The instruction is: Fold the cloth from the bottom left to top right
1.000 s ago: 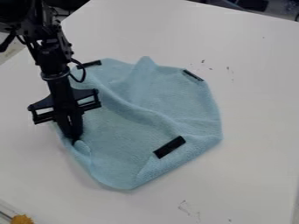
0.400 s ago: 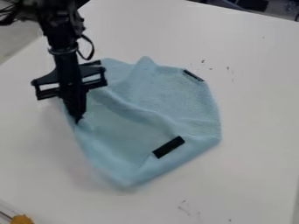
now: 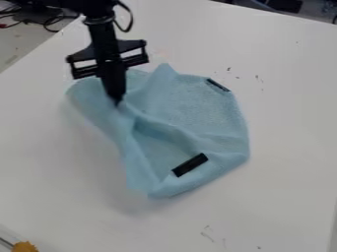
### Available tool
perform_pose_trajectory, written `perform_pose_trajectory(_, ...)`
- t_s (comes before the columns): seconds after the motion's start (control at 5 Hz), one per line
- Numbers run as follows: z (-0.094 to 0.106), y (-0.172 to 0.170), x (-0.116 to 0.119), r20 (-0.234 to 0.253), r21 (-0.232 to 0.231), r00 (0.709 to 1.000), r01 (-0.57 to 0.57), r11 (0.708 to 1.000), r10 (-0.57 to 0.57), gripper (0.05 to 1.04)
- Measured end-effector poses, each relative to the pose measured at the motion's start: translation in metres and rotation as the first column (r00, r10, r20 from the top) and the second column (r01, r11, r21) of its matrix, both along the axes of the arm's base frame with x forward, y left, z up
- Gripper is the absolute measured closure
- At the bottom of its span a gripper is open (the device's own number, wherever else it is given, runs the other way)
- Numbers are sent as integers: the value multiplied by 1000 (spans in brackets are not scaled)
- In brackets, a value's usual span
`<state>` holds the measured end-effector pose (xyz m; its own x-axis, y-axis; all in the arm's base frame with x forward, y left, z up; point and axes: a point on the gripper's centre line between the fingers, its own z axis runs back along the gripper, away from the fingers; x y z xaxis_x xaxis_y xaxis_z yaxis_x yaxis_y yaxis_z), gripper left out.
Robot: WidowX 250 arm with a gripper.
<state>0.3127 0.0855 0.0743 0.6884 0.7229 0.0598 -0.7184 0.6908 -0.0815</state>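
Nearest, at the lower left corner, a fuzzy orange lump [image 3: 25,246] sits at the edge of the view beside a thin dark stick [image 3: 6,243]; what they belong to I cannot tell. To their right, faint scuff marks [image 3: 207,235] show on the white table [image 3: 289,202], well apart from the blue cloth [image 3: 197,110].

The cloth lies beyond them, around the middle of the table, its near end coming to a blunt point. A black strip [image 3: 190,165] crosses its near right part at a slant. The left side of the cloth is raised and bunched, with a soft shadow on the table beside it, and a ridge runs from the bunched part down toward the black strip.

At the upper left of the cloth the gripper [image 3: 117,103] hangs down, its fingers together and clamped on the cloth. The gripper hides some of the cloth behind it, and the ridge and a tall crease stand between it and a second black strip [image 3: 218,84] at the cloth's far right edge. Beyond that strip are small dark specks [image 3: 258,78] on the table. The black arm [image 3: 101,35] comes in from the top, and loose cables [image 3: 54,23] lie past the table's far left edge
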Motion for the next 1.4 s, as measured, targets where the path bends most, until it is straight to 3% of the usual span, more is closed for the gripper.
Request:
perform_pose_trajectory(0.4, -10, -43, 62, 40, -37, 993, 111, 993, -109, 1025)
perform_pose_trajectory(0.8, -26, -62, 81, 31, -61, 984, 177, 982, -175, 1025)
perform_pose_trajectory(1.0, -27, -66, 86, 70, -79, 983, 176, 981, -171, 1003)
perform_pose_trajectory(1.2, -36, -65, 86, 66, -105, 984, 170, 980, -164, 848)
perform_pose_trajectory(1.4, -41, -64, 84, 48, -120, 987, 158, 980, -153, 583)
